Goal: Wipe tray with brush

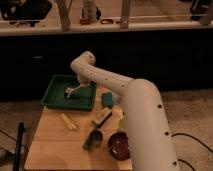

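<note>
The dark green tray [54,98] sits at the back left of the wooden table. My arm reaches from the lower right, bends at its elbow above the tray's back edge, and comes down into the tray. My gripper [79,90] is inside the tray, right of its middle, shut on the brush [71,92]. The brush's pale handle lies low over the tray floor, pointing left. The brush head is in view at the handle's left end.
On the wooden table [50,147] lie a yellow corn-like piece [68,121], a pale-and-dark bar [101,117], a small green block [108,99], a dark green item [92,138] and a dark red bowl [119,144]. A black post [20,145] stands at the left.
</note>
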Action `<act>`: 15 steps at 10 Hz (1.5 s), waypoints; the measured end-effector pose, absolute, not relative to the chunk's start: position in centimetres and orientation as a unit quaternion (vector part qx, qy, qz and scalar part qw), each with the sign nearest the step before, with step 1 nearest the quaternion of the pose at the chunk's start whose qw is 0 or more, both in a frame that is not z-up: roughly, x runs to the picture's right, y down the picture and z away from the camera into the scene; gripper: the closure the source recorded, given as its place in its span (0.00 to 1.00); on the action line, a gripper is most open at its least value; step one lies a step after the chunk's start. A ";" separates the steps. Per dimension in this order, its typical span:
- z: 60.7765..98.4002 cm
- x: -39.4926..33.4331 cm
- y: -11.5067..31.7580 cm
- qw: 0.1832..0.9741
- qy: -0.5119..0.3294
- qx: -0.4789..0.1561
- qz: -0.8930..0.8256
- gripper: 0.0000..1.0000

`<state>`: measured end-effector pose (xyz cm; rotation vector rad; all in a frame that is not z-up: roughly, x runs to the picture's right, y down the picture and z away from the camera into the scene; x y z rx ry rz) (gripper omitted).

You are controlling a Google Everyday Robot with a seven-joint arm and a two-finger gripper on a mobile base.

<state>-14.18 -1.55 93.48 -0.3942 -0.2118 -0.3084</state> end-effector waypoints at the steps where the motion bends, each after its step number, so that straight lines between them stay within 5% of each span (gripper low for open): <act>1: 93.3 -14.8 -1.0 0.961 -0.108 -0.198 -0.161 1.00; 9: 91.7 -6.6 -2.2 0.975 -0.037 -0.186 -0.115 1.00; 15: 93.6 -13.1 -0.5 0.962 -0.093 -0.202 -0.160 1.00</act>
